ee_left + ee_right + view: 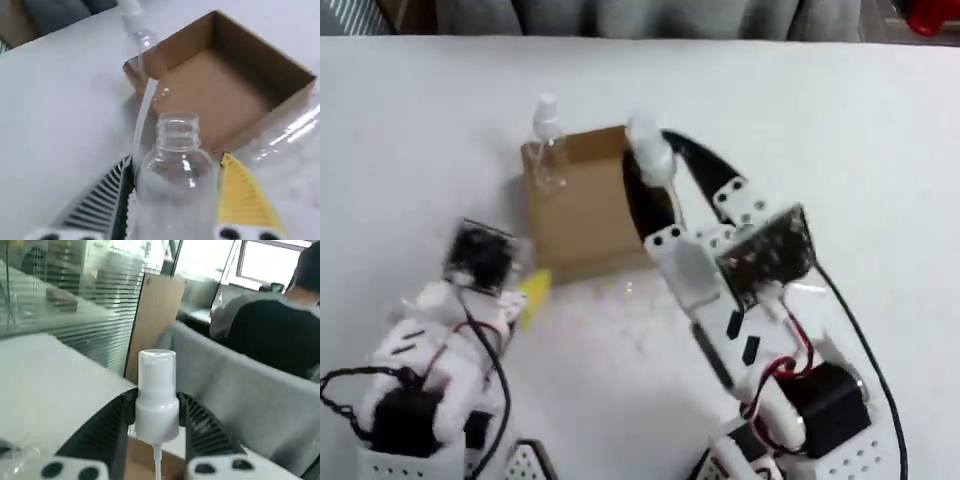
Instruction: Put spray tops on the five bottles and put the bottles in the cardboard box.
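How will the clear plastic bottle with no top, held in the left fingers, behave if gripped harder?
The clear plastic bottle looks empty and thin-walled, so it is probably very light and may dent under a tighter squeeze. Its smooth round body could slip or twist between the ribbed fingers. Laid down, it would likely roll.

brown cardboard box (pixel 220 95), clear bottle (pixel 172 200), white spray top (pixel 156 395), yellow-and-black ribbed left claw (pixel 176 160), white table (pixel 820 90)
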Robot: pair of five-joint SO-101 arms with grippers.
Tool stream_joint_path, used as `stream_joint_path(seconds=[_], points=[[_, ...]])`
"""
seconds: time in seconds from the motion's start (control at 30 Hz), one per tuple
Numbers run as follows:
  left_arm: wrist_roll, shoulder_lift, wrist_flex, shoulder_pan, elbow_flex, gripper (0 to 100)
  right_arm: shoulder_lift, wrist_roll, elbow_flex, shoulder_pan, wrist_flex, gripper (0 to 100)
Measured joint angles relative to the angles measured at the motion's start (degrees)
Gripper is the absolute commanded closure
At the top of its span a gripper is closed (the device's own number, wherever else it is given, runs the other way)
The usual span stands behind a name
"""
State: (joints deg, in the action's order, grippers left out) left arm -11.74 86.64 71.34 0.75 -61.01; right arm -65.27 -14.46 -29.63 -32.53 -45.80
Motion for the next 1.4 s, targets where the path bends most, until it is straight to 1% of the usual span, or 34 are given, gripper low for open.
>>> stream_joint_path(seconds=[0.07,0.17,0.33,0.47,0.57,0.73,0.8,0.93,1.07,1.27,1.33,1.4], points=[[0.00,0.18,0.00,-4.40,-1.05,98,-0.26,0.00,0.00,-0.09,-4.40,98.3],[0.00,-0.09,0.00,-7.74,-3.25,98,-2.81,0.00,0.00,0.00,-11.16,98.3],[0.00,-0.09,-1.41,-11.16,-6.07,98,-10.81,0.00,-1.49,0.00,-19.08,98.3],[0.00,-1.85,-1.67,-12.22,-6.24,98,-15.21,0.00,-4.57,-0.09,-23.56,98.3],[0.00,-9.85,-1.67,-13.10,-5.45,98,-16.18,0.00,-7.38,1.67,-24.53,98.3],[0.26,-23.91,-1.67,-15.12,1.23,98,-16.35,0.00,-12.13,7.38,-24.62,98.3],[2.20,-29.36,-1.67,-15.65,3.60,98,-16.35,0.00,-14.51,8.88,-24.62,98.3],[7.03,-39.30,-1.93,-15.74,7.03,98,-16.09,0.00,-16.97,9.32,-24.62,98.3],[9.41,-48.26,-5.45,-15.74,8.09,98,-16.35,0.00,-17.05,9.58,-24.62,98.3],[9.67,-61.36,-11.69,-15.82,8.18,98,-16.53,0.00,-17.05,9.58,-25.41,98.3],[9.67,-63.47,-13.63,-16.00,8.18,93,-16.53,0.00,-17.05,9.58,-25.93,98.3],[9.67,-63.65,-14.51,-16.09,8.18,85,-16.53,0.00,-17.05,9.58,-25.93,98.3]])
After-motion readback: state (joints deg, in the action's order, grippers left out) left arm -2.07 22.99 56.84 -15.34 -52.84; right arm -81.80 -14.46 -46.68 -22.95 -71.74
